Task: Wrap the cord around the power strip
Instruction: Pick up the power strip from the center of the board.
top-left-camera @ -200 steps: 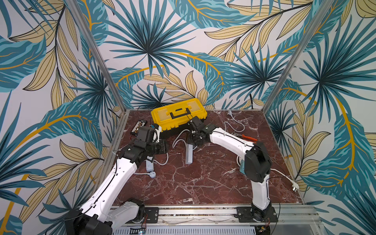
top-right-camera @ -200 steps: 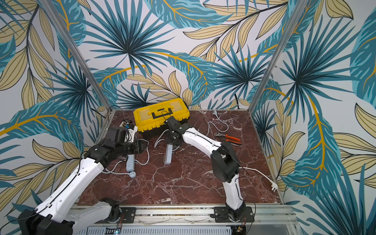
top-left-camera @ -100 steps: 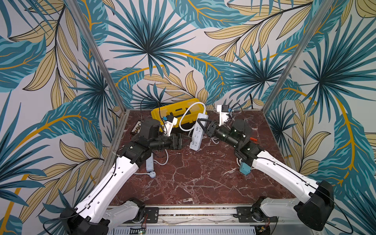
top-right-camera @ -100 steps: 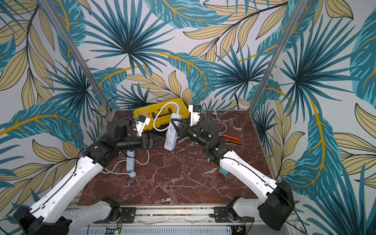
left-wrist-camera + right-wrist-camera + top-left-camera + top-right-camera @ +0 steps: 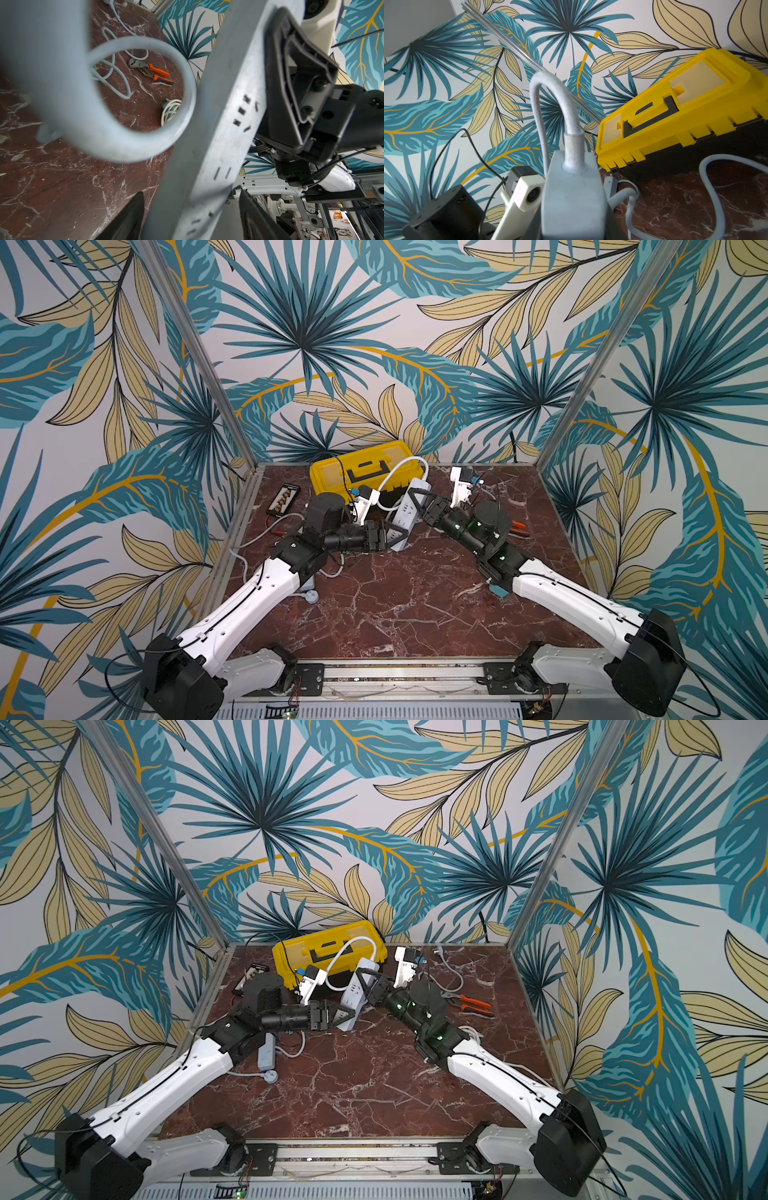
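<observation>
The white power strip (image 5: pixel 409 506) (image 5: pixel 356 988) hangs tilted above the table in front of the toolbox. My right gripper (image 5: pixel 417 504) (image 5: pixel 573 228) is shut on its upper end, where the cord comes out. The white cord (image 5: pixel 395 472) (image 5: pixel 542 93) arches up over the toolbox and down toward my left wrist. In the left wrist view the cord (image 5: pixel 124 135) makes a big loop beside the strip (image 5: pixel 218 124). My left gripper (image 5: pixel 404 533) (image 5: pixel 191 190) stands open around the strip's lower end, with a gap showing at one finger (image 5: pixel 253 218).
A yellow toolbox (image 5: pixel 365 466) stands at the back. A second grey power strip (image 5: pixel 266 1052) with its cord lies under my left arm. Orange pliers (image 5: pixel 473 1004), a coiled white cable (image 5: pixel 170 110) and a loose cord (image 5: pixel 453 973) lie at the right. A black device (image 5: pixel 282 499) sits at the back left.
The strip has gone from lying on the table to hanging in my right gripper. My left gripper has come to its lower end and opened wider.
</observation>
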Controlling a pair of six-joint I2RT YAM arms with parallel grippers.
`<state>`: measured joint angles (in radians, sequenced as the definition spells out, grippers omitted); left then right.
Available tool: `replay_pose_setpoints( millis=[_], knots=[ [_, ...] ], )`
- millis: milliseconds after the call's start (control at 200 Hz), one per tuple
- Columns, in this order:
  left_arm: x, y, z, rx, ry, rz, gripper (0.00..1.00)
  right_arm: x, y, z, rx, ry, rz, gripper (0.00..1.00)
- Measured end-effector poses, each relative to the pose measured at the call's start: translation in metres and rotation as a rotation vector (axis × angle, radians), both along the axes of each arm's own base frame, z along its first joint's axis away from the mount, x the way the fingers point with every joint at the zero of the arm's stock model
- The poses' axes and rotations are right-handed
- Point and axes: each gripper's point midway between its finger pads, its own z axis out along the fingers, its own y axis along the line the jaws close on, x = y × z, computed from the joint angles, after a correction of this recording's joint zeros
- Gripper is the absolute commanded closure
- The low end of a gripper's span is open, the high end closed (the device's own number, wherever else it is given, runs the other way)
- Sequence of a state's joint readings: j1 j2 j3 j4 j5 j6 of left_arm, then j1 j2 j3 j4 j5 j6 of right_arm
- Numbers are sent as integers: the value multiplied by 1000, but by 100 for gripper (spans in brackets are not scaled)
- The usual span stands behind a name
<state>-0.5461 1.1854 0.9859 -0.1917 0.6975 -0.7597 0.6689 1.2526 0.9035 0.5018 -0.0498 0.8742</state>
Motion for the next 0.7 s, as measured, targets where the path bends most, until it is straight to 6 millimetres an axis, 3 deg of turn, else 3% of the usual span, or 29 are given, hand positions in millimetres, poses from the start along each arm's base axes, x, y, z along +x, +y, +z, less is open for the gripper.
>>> replay_pose_setpoints(
  millis=[160, 245, 285, 370, 451, 701],
  knots=[
    [-2, -6, -10, -34, 41, -5, 46, -1, 4, -9, 95, 10, 8, 88],
    [-4, -9, -9, -66, 52, -19, 49, -1, 4, -9, 137, 3, 11, 88],
    [-5, -10, -6, -79, 48, -25, 45, -1, 4, -6, 156, -6, 13, 88],
    [-3, -9, 2, -102, 41, -13, 26, -3, 3, 3, 182, -36, 17, 88],
    [-1, -5, 9, -127, 50, 12, 17, -7, 5, 11, 205, -64, 29, 88],
    [21, 47, 23, -180, 30, 172, 21, -14, -2, 10, 208, -66, 21, 88]
  ],
)
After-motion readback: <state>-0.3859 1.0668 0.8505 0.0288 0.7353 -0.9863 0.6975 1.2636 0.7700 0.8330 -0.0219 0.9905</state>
